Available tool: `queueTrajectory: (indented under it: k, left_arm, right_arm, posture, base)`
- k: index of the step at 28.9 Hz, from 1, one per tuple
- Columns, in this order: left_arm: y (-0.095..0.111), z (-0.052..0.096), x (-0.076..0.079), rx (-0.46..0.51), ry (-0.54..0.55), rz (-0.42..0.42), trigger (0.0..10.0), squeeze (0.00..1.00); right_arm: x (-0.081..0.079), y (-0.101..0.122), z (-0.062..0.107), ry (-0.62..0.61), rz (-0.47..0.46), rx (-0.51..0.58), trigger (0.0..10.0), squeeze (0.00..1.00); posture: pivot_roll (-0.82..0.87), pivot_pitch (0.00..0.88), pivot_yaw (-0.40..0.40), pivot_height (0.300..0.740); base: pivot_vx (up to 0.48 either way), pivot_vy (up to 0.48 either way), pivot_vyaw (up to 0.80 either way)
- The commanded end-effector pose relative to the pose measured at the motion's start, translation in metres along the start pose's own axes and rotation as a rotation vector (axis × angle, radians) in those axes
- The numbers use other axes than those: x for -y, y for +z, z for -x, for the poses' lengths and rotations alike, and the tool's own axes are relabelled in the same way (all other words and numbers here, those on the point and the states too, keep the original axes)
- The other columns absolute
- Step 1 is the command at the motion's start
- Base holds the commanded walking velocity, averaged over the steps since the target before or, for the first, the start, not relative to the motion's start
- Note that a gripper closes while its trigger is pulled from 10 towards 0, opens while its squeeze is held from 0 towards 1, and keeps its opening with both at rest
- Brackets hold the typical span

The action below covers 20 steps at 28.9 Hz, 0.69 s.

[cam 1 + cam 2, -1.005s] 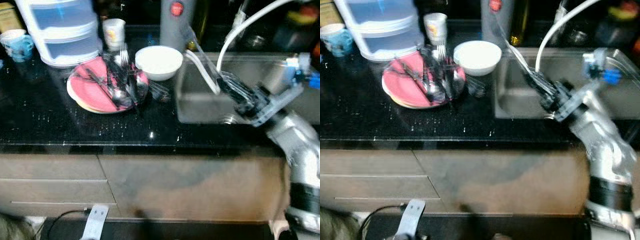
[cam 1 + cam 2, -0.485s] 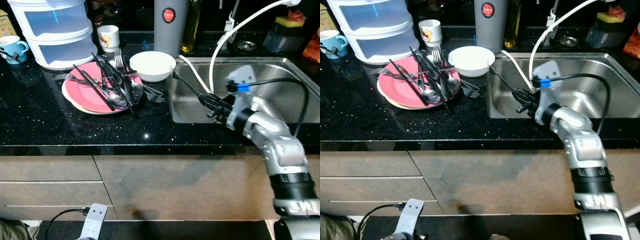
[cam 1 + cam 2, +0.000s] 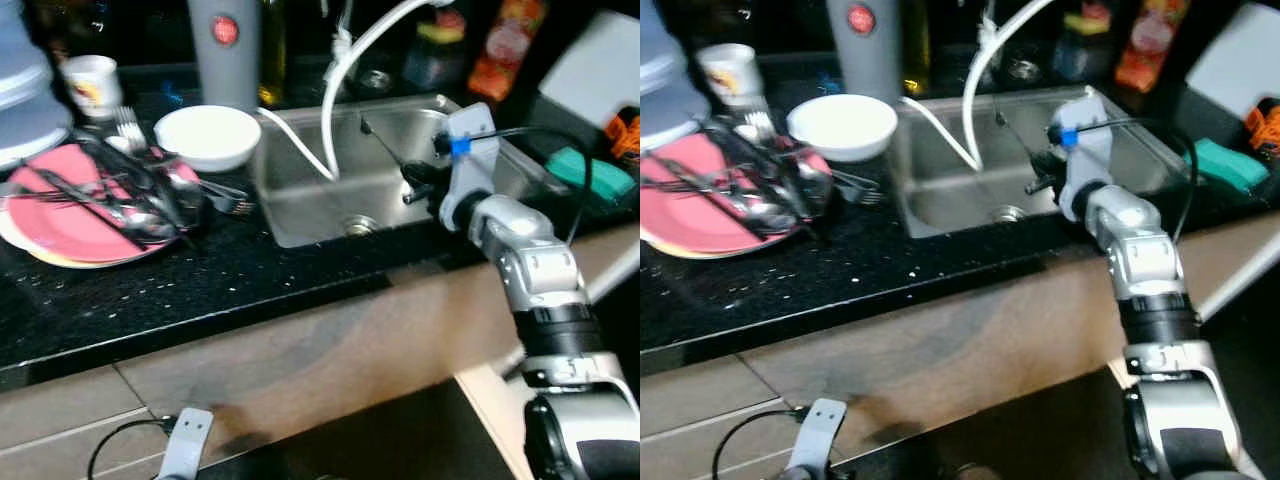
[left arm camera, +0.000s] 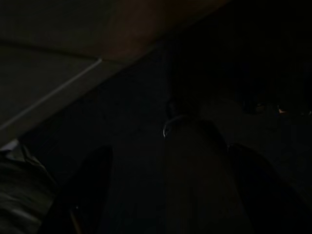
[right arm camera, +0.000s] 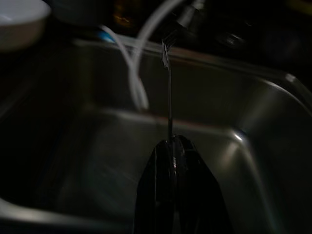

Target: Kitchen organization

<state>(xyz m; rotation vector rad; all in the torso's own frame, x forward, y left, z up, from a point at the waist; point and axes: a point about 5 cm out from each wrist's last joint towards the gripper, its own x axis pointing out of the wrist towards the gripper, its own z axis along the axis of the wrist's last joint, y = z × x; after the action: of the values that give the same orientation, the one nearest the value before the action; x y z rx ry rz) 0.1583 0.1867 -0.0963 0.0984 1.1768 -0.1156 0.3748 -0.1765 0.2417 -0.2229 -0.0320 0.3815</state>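
My right hand (image 3: 408, 182) pinches a thin metal fork (image 5: 169, 92) by its handle, tines pointing away over the stainless steel sink (image 3: 310, 200); the left hand's state I cannot tell.

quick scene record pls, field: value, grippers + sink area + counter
right gripper: shut on a fork, held over the sink
left gripper: idle, wrist view too dark to tell
sink contents: white hose hanging in
counter left of sink: white bowl, pink plate piled with cutlery
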Motion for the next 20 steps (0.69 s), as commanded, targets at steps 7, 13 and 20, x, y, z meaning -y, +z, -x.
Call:
queueTrajectory:
  k: [7, 13, 20]
  left_arm:
    - [-0.003, 0.0, 0.001, -0.016, -0.004, -0.006, 10.0, 0.0]
    - [-0.004, 0.0, 0.003, -0.017, -0.009, -0.002, 10.0, 0.0]
    - [-0.009, -0.001, 0.007, -0.022, -0.019, 0.006, 10.0, 0.0]
  right_arm:
    - [-0.004, 0.002, -0.012, 0.005, 0.22, -0.065, 10.0, 0.0]
    - [-0.015, 0.015, -0.035, 0.029, 0.36, -0.104, 10.0, 0.0]
    - [-0.002, 0.04, -0.051, -0.023, 0.711, -0.24, 10.0, 0.0]
  posture:
    - [-0.04, 0.036, -0.012, 0.74]
    - [-0.03, 0.043, -0.028, 0.74]
    - [-0.02, 0.074, -0.057, 0.74]
  base:
    - [0.0, 0.0, -0.11]
    - [0.0, 0.0, 0.0]
    - [0.0, 0.0, 0.0]
